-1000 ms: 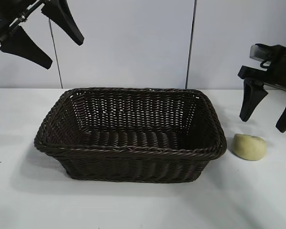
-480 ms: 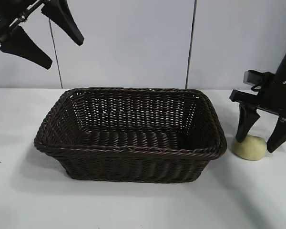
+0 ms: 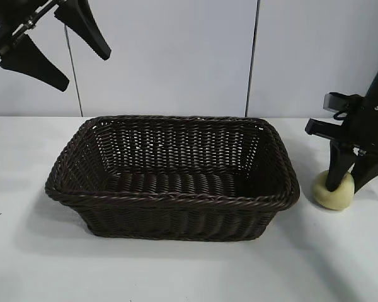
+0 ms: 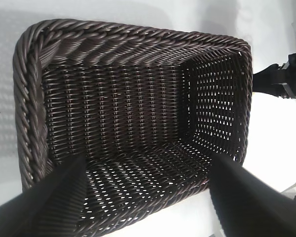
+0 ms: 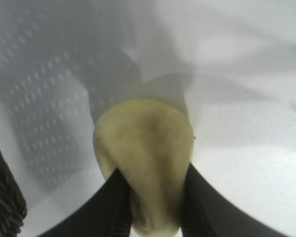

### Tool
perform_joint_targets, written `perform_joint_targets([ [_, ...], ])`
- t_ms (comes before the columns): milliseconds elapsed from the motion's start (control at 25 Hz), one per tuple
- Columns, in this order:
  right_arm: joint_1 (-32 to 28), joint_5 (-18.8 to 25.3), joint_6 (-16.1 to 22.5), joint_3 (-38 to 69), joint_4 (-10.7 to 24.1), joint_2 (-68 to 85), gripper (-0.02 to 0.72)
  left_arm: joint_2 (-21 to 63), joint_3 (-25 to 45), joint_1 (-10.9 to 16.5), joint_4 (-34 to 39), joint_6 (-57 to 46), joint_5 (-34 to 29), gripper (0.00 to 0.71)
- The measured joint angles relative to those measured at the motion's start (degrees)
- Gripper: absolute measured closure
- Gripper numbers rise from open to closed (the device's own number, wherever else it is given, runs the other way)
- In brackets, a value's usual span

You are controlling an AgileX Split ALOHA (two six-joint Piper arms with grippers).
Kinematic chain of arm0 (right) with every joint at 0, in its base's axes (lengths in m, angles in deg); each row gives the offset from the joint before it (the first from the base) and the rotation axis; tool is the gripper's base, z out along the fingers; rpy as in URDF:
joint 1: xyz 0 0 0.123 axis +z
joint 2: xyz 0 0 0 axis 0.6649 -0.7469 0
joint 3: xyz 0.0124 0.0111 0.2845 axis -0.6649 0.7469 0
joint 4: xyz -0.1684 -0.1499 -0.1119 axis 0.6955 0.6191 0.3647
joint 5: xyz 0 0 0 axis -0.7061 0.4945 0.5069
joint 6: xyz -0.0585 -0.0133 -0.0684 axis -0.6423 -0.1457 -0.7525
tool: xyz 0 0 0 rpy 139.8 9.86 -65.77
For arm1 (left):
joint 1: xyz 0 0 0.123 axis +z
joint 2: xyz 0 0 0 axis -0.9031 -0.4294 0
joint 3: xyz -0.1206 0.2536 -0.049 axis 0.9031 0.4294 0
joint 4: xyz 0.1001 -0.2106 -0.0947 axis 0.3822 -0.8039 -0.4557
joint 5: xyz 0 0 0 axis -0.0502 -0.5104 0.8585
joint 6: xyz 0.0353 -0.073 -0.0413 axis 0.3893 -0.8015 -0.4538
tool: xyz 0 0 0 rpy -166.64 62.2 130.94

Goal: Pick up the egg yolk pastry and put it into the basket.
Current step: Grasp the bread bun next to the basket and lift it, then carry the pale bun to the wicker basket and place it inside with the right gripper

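Note:
The egg yolk pastry, a pale yellow lump, rests on the white table just right of the basket. My right gripper stands over it, shut on it, with both black fingers pressed into its sides. In the right wrist view the pastry is squeezed narrow between the fingers of the right gripper. The dark brown wicker basket holds nothing. My left gripper hangs open, high above the basket's left end; the left wrist view shows this gripper looking down into it.
A pale panelled wall stands behind the white table. The basket's right rim lies a short way from the pastry. Bare tabletop lies in front of the basket and to the pastry's right.
The right gripper came down over the pastry and its fingers closed in on it, squeezing it narrower. The left arm and the basket have not moved.

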Motion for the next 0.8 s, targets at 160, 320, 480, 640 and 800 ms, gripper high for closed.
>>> perform_joint_targets([
  [160, 0.0, 4.8, 0.0, -5.0, -0.1, -0.1, 0.503, 0.0, 0.0, 0.0, 0.0, 0.1, 0.0, 0.199],
  [320, 0.0, 7.2, 0.1, -11.3, -0.5, 0.2, 0.503, 0.0, 0.0, 0.0, 0.0, 0.1, 0.0, 0.199],
  [480, 0.0, 7.9, 0.1, -14.6, -2.2, 2.7, 0.503, 0.0, 0.0, 0.0, 0.0, 0.1, -0.1, 0.199],
  [640, 0.1, 8.3, 0.1, -15.4, -3.3, 7.4, 0.503, 0.0, 0.0, 0.0, 0.0, 0.1, -0.3, 0.199],
  [800, 1.1, 8.4, 0.1, -15.5, -3.3, 10.2, 0.503, 0.0, 0.0, 0.0, 0.0, 0.2, -0.3, 0.199],
])
